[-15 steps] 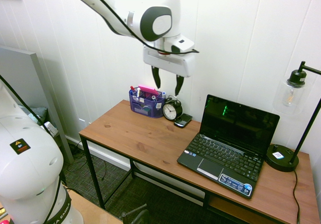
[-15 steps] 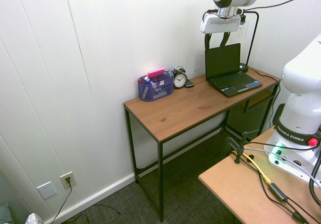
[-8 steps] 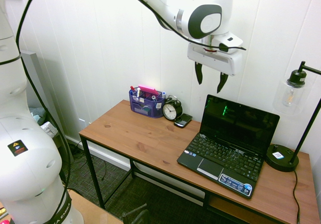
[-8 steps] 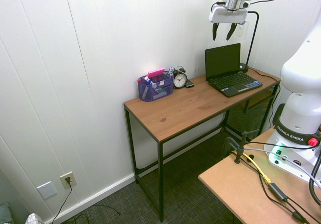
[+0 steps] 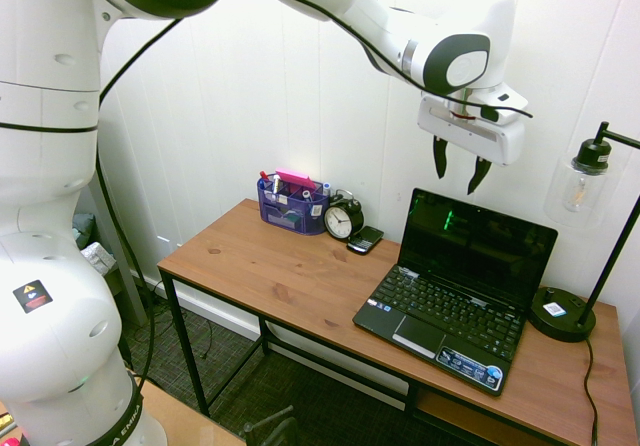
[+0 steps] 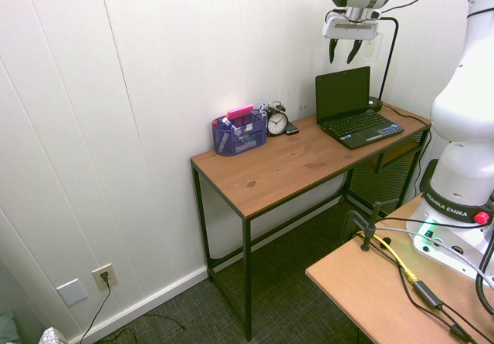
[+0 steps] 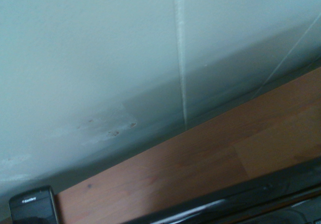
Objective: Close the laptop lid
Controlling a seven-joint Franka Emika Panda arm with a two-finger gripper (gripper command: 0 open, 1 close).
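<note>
The small black netbook stands open on the right part of the wooden desk (image 5: 280, 276). Its laptop lid (image 5: 476, 246) is upright, dark display facing the room, also seen in the second exterior view as the lid (image 6: 342, 93). My gripper (image 5: 458, 172) hangs open in the air just above the lid's top edge, nothing between its fingers; the gripper (image 6: 343, 50) shows the same from the other side. The wrist view shows the white wall, a strip of desk, and a dark glossy edge of the lid (image 7: 235, 201).
A black desk lamp (image 5: 580, 256) stands right of the laptop. Left of it are a small black phone (image 5: 365, 239), an alarm clock (image 5: 342, 218) and a purple organizer (image 5: 292, 204). The phone (image 7: 31, 204) shows in the wrist view. The white wall is close behind.
My gripper has swung right along the wall, from above the clock and phone to above the laptop lid, staying open. The laptop has not moved.
</note>
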